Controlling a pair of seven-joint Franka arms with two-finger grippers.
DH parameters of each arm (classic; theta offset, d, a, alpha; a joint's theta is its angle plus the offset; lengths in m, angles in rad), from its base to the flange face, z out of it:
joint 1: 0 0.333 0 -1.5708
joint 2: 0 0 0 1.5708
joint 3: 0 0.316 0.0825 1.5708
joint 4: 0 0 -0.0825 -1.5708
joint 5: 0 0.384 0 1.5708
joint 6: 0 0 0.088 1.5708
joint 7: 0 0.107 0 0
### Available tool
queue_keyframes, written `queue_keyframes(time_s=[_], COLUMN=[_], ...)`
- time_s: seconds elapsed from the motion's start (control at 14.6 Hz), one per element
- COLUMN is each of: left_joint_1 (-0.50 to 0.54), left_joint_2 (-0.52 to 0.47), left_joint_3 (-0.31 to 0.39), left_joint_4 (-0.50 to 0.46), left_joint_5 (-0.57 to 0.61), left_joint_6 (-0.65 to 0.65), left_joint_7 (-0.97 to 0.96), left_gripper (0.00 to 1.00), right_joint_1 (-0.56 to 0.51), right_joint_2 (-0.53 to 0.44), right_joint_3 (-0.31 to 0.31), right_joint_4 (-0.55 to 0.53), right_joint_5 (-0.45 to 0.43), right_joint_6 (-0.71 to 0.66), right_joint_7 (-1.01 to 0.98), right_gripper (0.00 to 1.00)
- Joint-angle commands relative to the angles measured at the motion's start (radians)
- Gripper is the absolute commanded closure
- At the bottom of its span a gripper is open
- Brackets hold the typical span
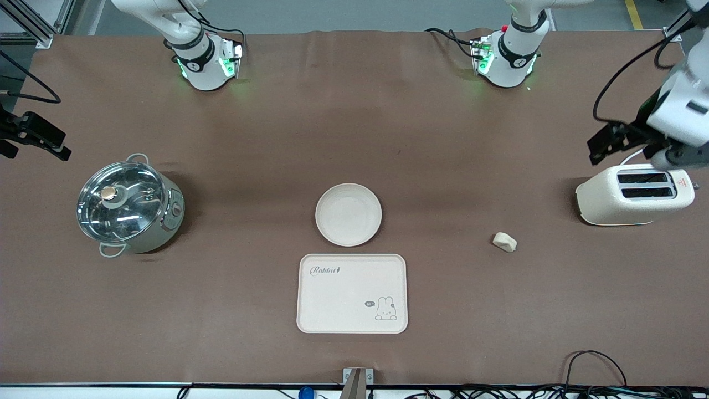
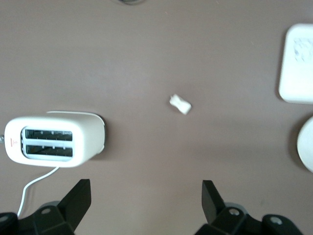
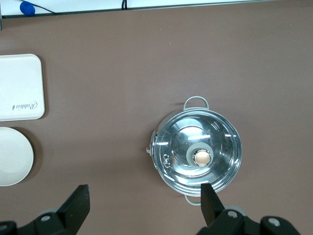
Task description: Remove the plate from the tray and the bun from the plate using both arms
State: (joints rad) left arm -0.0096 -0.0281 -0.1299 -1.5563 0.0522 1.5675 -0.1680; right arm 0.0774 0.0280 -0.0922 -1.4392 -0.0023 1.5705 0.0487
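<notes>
Nearest the front camera, a rectangular cream tray with a rabbit drawing (image 1: 352, 293) lies flat on the brown worktop (image 1: 354, 138), with nothing on it. Just beside the tray's edge, slightly farther from the camera and not touching it, sits the round shallow cream-beige plate (image 1: 348, 214), upright and with nothing on it. The small pale cream-white oblong bun (image 1: 504, 242) rests directly on the worktop, well apart from the plate, toward the left arm's end, between the plate and a cream two-slot toaster (image 1: 635, 194). The toaster stands with its slots facing up and a white cord trailing from it. At the right arm's end stands a steel pot with a glass lid (image 1: 129, 205), lid on, two loop handles visible. The left gripper (image 2: 146, 196) hangs in the air over the worktop beside the toaster, jaws spread wide and holding nothing. The right gripper (image 3: 144, 203) hangs above the worktop beside the pot, jaws likewise spread wide and holding nothing. The two arm bases, lit green, stand farthest from the camera.
</notes>
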Motion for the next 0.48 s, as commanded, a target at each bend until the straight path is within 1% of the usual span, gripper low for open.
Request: queue_keyframes(time_s=[0.0, 0.2, 0.41], left_joint_1=[-0.006, -0.016, -0.016], left_joint_2=[-0.14, -0.151, -0.161], left_joint_3=[0.019, 0.027, 0.024], left_joint_4=[-0.134, -0.116, -0.114], left_joint_5=[-0.054, -0.055, -0.054], left_joint_6=[-0.036, -0.069, -0.072], left_joint_7=[0.083, 0.09, 0.074], left_gripper=[0.0, 0.0, 0.0], right_joint_1=[0.005, 0.005, 0.007], right_joint_2=[-0.013, -0.013, -0.013], right_joint_3=[-0.001, 0.0, 0.0], right_joint_4=[-0.013, -0.013, -0.013], right_joint_5=[-0.015, -0.015, -0.013], right_joint_6=[-0.003, -0.047, -0.075], right_joint_7=[0.0, 0.003, 0.003], right_gripper=[0.0, 0.0, 0.0])
